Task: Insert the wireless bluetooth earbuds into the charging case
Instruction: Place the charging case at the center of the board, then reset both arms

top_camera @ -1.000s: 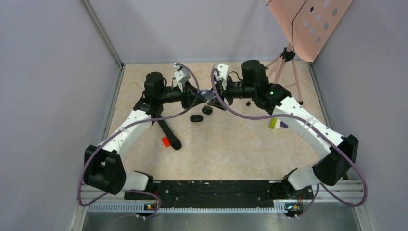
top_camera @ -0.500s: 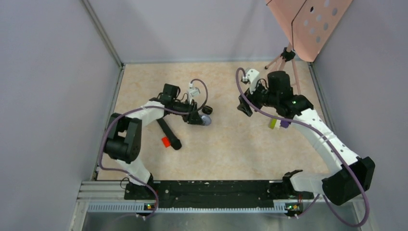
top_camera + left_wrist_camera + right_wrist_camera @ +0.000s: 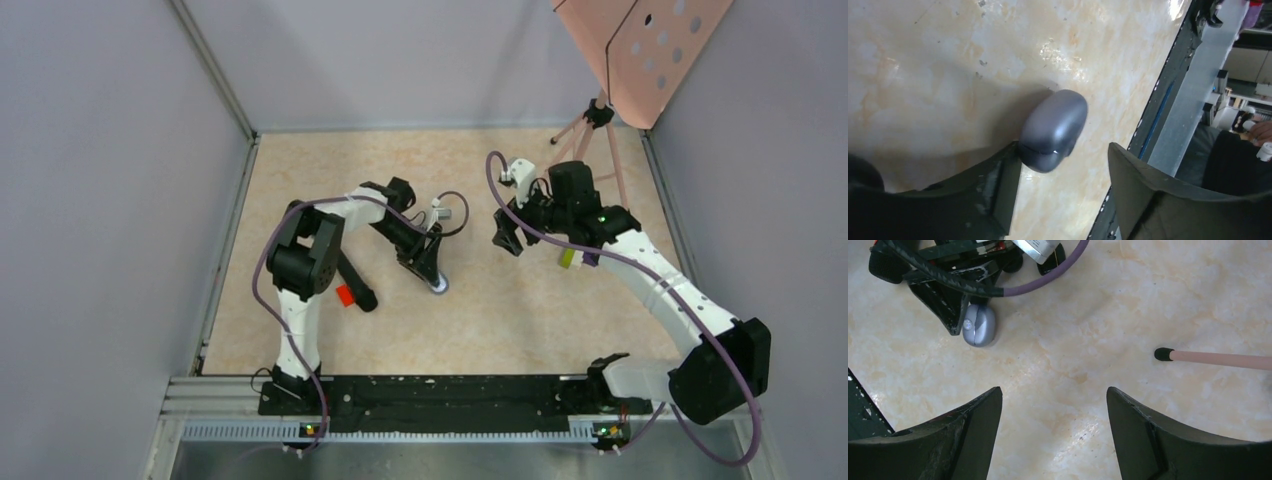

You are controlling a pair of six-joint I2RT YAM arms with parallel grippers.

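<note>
The pale marbled table [image 3: 520, 320] fills the floor of the booth, and both arms reach out over its middle. The left arm [image 3: 305, 265] is folded tight and points down at the table. The right arm [image 3: 660, 285] stretches in from the near right corner and hangs above bare surface. A black microphone [image 3: 352, 280] with a red piece lies beside the left arm.

The right claw [image 3: 1052, 400] stands wide open and empty, well apart from the case. The left claw [image 3: 1063, 150] is also open. One finger [image 3: 998, 185] touches the side of the charging case [image 3: 1053, 131], the other stands clear of it, so nothing is gripped. The case is a small grey-lilac oval, lying on the table with its lid shut.

No earbuds show in any view, and I cannot tell whether they sit inside the case. This looks like the set-down step. If the earbuds are inside, the left claw needs to lift straight away without nudging the case. If they are not, the lid has to be opened first.
</note>
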